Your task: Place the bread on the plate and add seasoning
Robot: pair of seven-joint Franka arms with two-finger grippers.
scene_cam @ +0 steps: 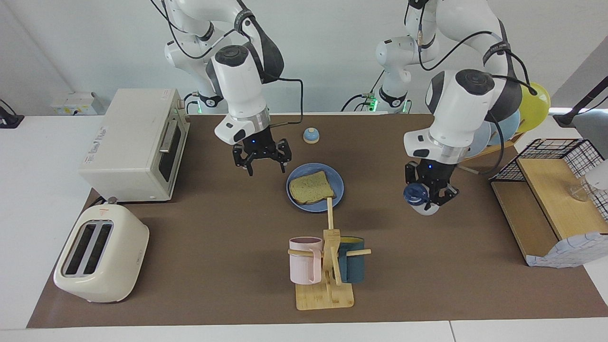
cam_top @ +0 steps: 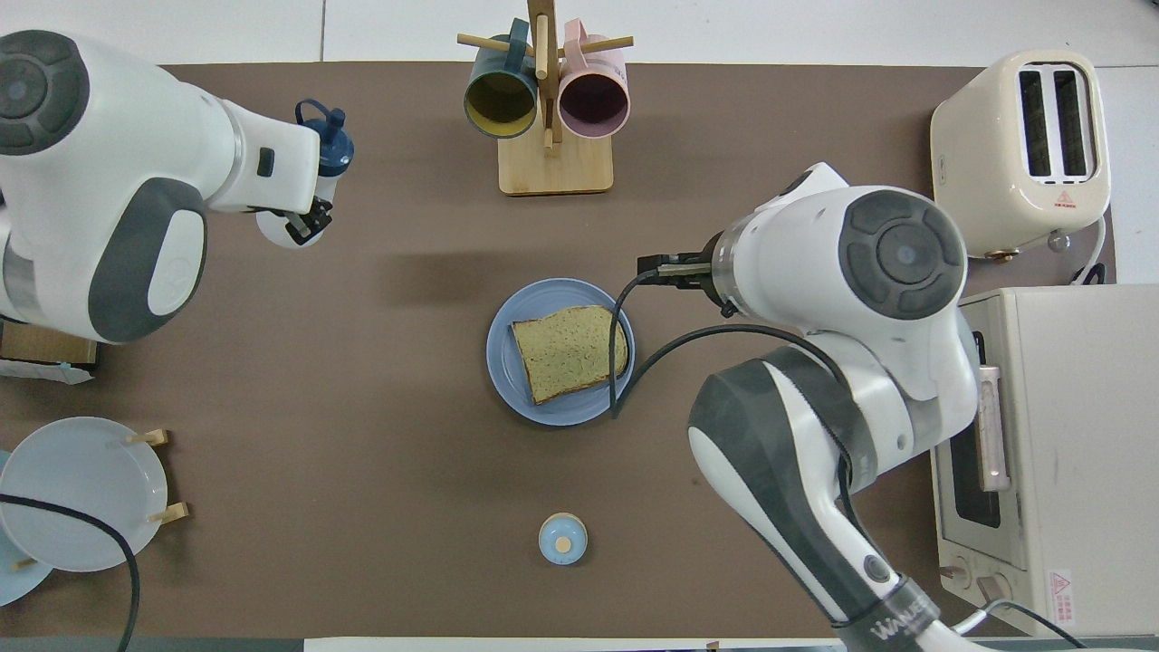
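Note:
The bread (scene_cam: 312,186) lies flat on the blue plate (scene_cam: 339,187) in the middle of the table; from overhead, only the right arm's cable crosses the bread (cam_top: 569,351) and the plate (cam_top: 503,362). My right gripper (scene_cam: 265,166) hangs open and empty above the mat, beside the plate toward the right arm's end. In the overhead view the right gripper (cam_top: 656,269) is mostly hidden under its wrist. My left gripper (scene_cam: 430,195) is shut on the seasoning (scene_cam: 425,209), held tilted in the air over the mat toward the left arm's end. Its navy cap shows on the seasoning (cam_top: 333,152) overhead, above the left gripper (cam_top: 303,213).
A mug rack (scene_cam: 327,285) with a pink and a teal mug stands farther from the robots than the plate. A small blue dome (scene_cam: 311,135) sits nearer to them. Toaster (scene_cam: 102,254) and toaster oven (scene_cam: 135,142) fill the right arm's end; plate rack (cam_top: 81,489) and wooden shelf (scene_cam: 546,199) the left arm's.

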